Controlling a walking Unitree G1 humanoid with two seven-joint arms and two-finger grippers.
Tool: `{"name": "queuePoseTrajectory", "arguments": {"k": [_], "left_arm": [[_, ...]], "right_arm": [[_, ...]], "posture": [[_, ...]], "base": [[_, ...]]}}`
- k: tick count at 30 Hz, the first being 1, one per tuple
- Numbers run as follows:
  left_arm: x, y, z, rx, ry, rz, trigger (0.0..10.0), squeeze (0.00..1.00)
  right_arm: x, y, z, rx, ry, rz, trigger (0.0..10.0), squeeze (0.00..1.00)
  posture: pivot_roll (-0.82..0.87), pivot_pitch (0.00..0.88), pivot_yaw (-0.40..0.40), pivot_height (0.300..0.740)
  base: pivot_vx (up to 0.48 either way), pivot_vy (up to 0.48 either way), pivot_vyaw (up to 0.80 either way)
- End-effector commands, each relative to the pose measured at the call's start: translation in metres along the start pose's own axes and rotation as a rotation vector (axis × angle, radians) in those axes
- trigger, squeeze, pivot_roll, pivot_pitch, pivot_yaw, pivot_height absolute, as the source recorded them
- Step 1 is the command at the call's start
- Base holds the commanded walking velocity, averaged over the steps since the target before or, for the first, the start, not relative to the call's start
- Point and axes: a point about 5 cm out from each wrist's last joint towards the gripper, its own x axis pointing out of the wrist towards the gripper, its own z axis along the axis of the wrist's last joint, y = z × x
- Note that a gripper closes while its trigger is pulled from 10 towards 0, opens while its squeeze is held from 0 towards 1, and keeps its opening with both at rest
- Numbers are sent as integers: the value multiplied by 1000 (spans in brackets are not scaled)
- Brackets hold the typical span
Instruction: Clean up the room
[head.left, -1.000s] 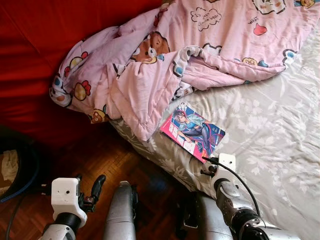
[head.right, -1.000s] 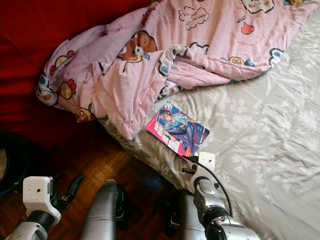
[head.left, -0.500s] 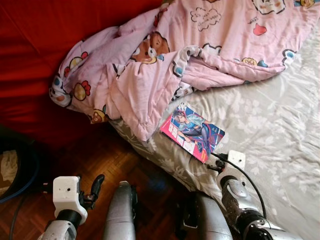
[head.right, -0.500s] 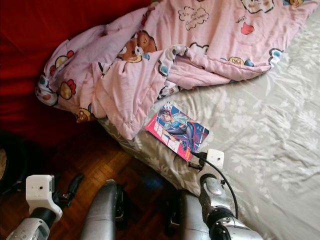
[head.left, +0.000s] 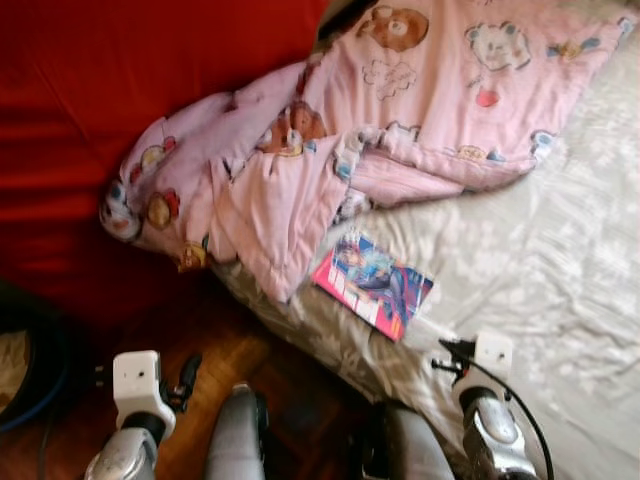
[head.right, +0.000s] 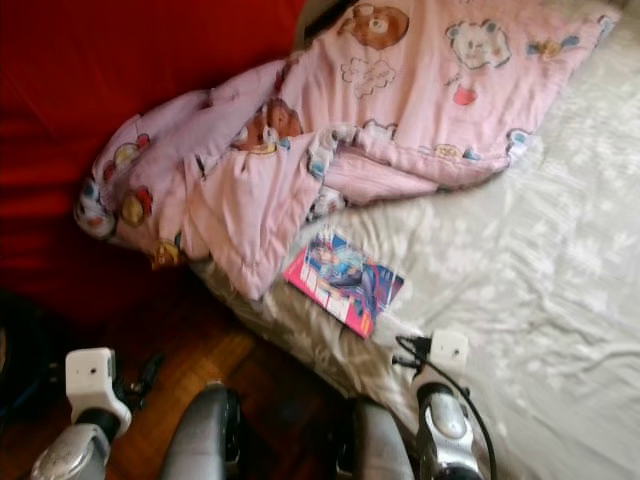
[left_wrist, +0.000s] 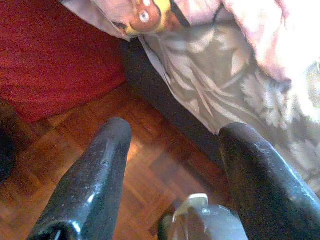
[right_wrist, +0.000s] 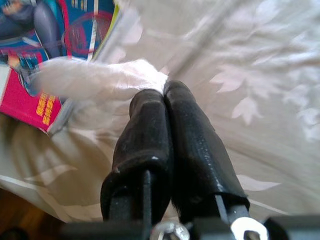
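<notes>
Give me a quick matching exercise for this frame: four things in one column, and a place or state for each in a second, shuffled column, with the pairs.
Things:
1. comic book
2. pink blanket
3. left gripper
4. right gripper

Places or states:
A. fingers apart, over the wooden floor beside the bed
B. crumpled, one end hanging off the bed's edge
C. fingers pressed together on a small white item above the grey flowered sheet
D. lying flat on the sheet near the bed's corner

Pairs: 1-D, 2-B, 3-A, 4-C
</notes>
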Motion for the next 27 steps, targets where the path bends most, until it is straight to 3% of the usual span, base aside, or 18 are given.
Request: {"name": "queuePoseTrajectory", "arguments": {"k": [1,4,5,6,7,13,27], "left_arm": [[-7,9,-23,13,77,38,10000,0],[-5,9,-33,7,117,50,10000,0],[-5,9,-38,4,135,54,10000,0],[-5,8,-41,1,147,56,10000,0],[-4,8,-44,-4,157,59,10000,0],[-1,-1,-68,-30,272,85,10000,0],[1,-10,-88,-24,448,92,10000,0]], "right_arm": [[-9,-5,-14,-20,29,-6,0,0],[-11,-5,-20,-16,60,0,0,0],[-13,-5,-24,-20,76,3,2275,0],[-14,-5,-26,-23,86,5,2275,0],[-15,-6,-28,-28,101,2,10000,0],[-27,-9,-58,-20,302,-14,10000,0],[-48,-18,-89,-20,512,-42,10000,0]], "posture": [[134,29,-80,660],[121,0,-80,660],[118,0,-81,660],[118,0,-81,660],[116,0,-84,660],[104,0,-84,665],[49,0,-63,740]], "base": [[0,0,0],[0,0,0],[0,0,0],[0,0,0],[0,0,0],[0,0,0],[0,0,0]]}}
